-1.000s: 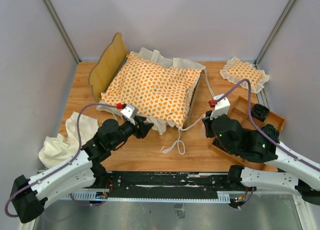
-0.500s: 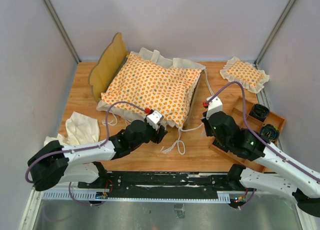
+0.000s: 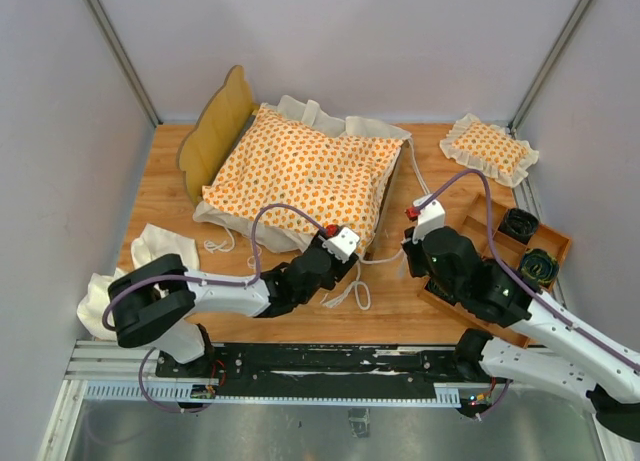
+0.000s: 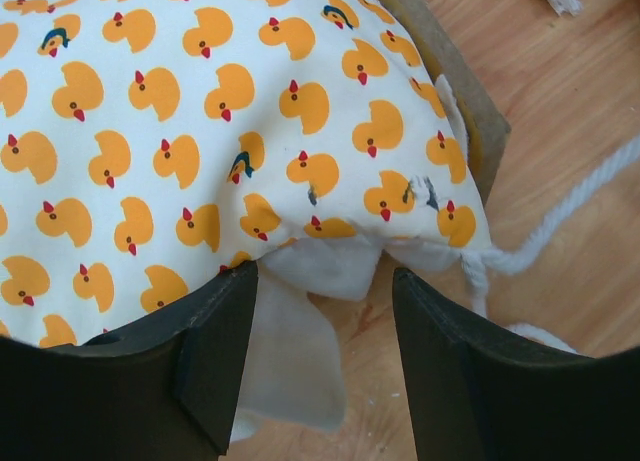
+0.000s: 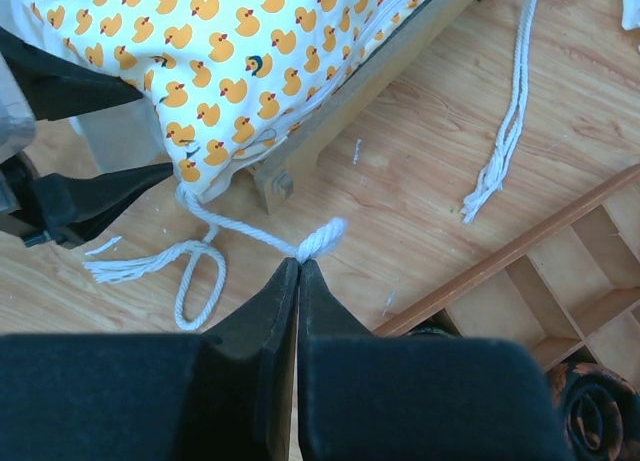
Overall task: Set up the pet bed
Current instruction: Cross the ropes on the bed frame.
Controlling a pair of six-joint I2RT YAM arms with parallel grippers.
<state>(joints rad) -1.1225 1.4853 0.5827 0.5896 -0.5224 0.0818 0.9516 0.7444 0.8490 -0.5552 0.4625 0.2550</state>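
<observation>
While viewed from above, shows a brown wooden bench point(image 3: 165, 196) bearing everything. Carries, on its back left part, a large cream-ruffled cushion printed with orange ducks point(image 3: 300, 176), lying on a small light-wood bed frame with a scalloped headboard point(image 3: 215, 131) and overhanging the frame's near corner. Holds a plain cream cloth point(image 3: 150, 256) crumpled at the front left, well apart from the bed, a compartmented wooden tray point(image 3: 556, 239) at the right edge, and a small square duck-print ruffled pillow point(image 3: 490, 146) at the back right. Finds the left hand point(image 4: 325, 311) released, jaws spread either side of the cushion's white corner ruffle without closing on it. Finds the right hand point(image 5: 298, 266) clenched, tips closed on a white tie string point(image 5: 320, 241) held up and drawn out from the cushion's corner.
</observation>
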